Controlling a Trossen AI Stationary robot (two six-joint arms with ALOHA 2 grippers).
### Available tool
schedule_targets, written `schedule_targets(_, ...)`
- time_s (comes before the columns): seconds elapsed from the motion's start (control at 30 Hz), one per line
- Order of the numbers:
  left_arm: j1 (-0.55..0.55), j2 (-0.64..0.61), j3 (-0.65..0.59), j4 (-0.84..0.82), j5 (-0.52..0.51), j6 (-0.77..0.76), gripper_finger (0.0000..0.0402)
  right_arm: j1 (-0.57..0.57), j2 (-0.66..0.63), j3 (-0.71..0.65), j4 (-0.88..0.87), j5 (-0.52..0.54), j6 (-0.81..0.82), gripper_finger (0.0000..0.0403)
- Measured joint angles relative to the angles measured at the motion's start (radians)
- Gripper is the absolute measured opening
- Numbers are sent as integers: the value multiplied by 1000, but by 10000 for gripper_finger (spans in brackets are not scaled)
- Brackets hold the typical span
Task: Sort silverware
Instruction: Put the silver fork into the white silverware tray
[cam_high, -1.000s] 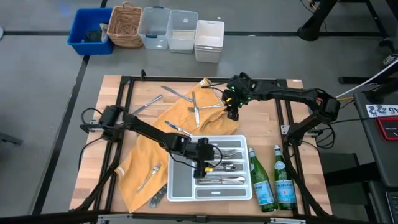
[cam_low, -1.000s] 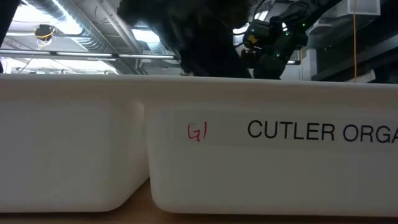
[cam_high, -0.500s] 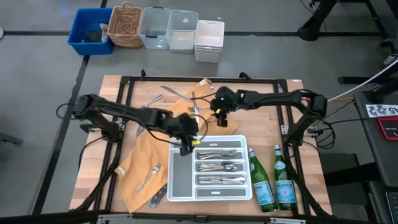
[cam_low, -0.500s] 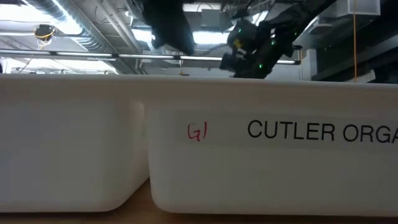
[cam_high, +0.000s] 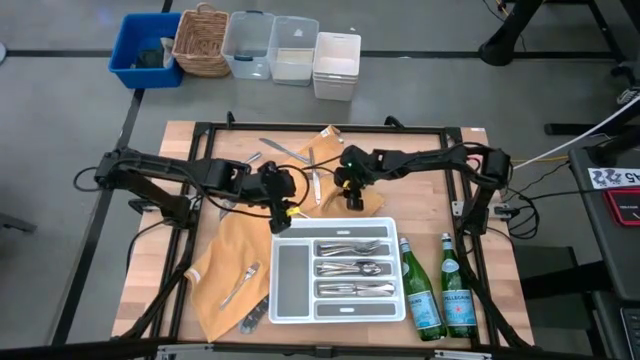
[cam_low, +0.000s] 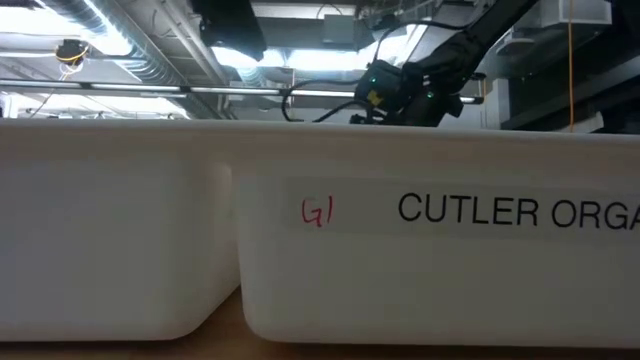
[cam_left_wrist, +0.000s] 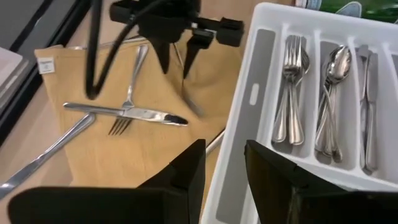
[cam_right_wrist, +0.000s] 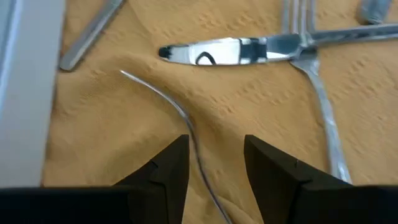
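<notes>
Loose silverware lies on a yellow cloth (cam_high: 300, 190): a knife (cam_right_wrist: 230, 51) crossed over a fork (cam_right_wrist: 320, 106), and a slim curved piece (cam_right_wrist: 168, 106) just ahead of my right gripper (cam_right_wrist: 214, 165). That gripper (cam_high: 352, 203) hangs open over the cloth, fingers pointing down and touching nothing. My left gripper (cam_high: 285, 218) is open and holds nothing (cam_left_wrist: 224, 171), standing high off the far left corner of the white tray (cam_high: 288, 285). The tray holds forks (cam_left_wrist: 292, 93), spoons (cam_left_wrist: 333, 87) and knives (cam_left_wrist: 367, 106). Another fork (cam_high: 238, 285) lies on the cloth's near part.
Two green bottles (cam_high: 420, 300) (cam_high: 455, 300) stand right of the tray. A dark-handled utensil (cam_high: 255, 315) lies at the cloth's near edge. More cutlery (cam_high: 270, 148) lies at the far edge of the cloth. Bins and a basket (cam_high: 200, 40) sit beyond the table. The tray's wall (cam_low: 400, 250) fills the low view.
My left gripper has risen from over the tray and drawn back toward the table's left and far side, now off the tray's far left corner. My right gripper has sunk toward the cloth, moving left and toward the near edge, still open.
</notes>
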Motion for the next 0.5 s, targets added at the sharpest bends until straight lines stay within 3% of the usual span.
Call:
schedule_targets(0.2, 0, -3, 0, -15, -10, 18, 102, 52, 6, 0, 5, 1, -48, 156)
schedule_targets(0.5, 0, -3, 0, -17, -28, 29, 102, 93, 44, 1, 55, 134, -43, 156)
